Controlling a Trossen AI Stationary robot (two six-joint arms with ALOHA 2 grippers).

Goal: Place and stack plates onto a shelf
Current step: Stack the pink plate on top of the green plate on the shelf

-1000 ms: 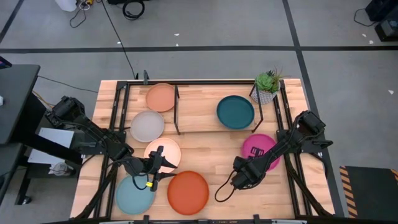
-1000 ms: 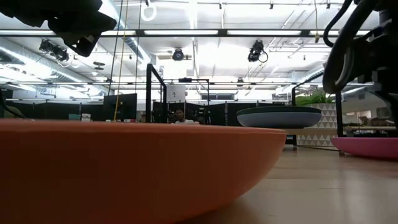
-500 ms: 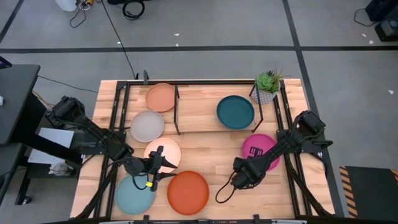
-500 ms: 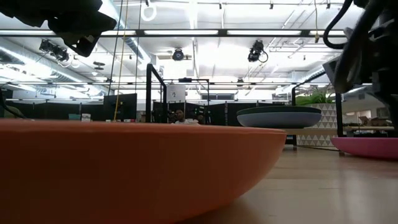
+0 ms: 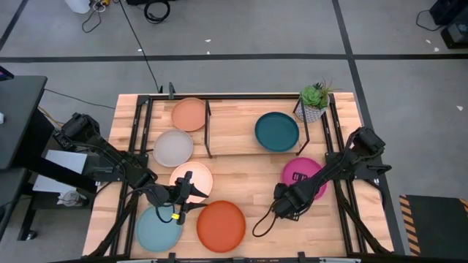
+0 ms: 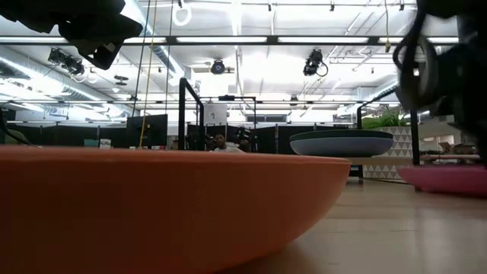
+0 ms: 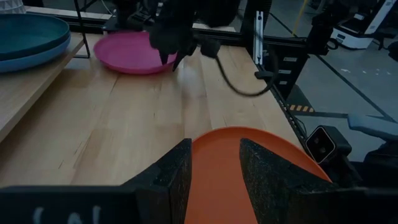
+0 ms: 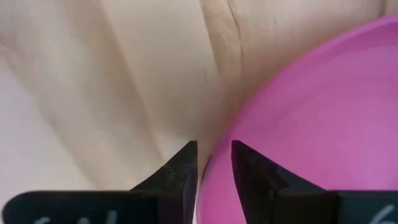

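The magenta plate (image 5: 304, 174) lies on the table's right, and my right gripper (image 5: 287, 191) is part open over its near-left rim. My left gripper (image 5: 187, 191) hangs open above the table between the cream plate (image 5: 196, 177), the light aqua plate (image 5: 153, 230) and the orange plate (image 5: 221, 226). The dark teal plate (image 5: 277, 131) sits on the shelf (image 5: 234, 135). In the left wrist view a bluer rim (image 7: 37, 55) shows under the dark teal plate. The peach plate (image 5: 189, 114) and the grey plate (image 5: 173, 148) lie left of the shelf. My right gripper straddles the magenta plate's rim (image 8: 214, 146) at its near-left edge, one finger (image 8: 249, 171) over the inside and one finger (image 8: 183, 171) outside. The fingers point almost straight down. Most of the plate (image 6: 445, 179) stays low on the table.
A potted plant (image 5: 314, 102) stands at the shelf's far right corner. A black frame (image 5: 340, 168) edges the table on both sides. Bare wood (image 5: 252, 172) lies between the cream and magenta plates. A cable (image 5: 263, 223) trails from the right arm.
The magenta plate has slid a little toward the table's left, with my right gripper moving along with it. My left arm has kept still.
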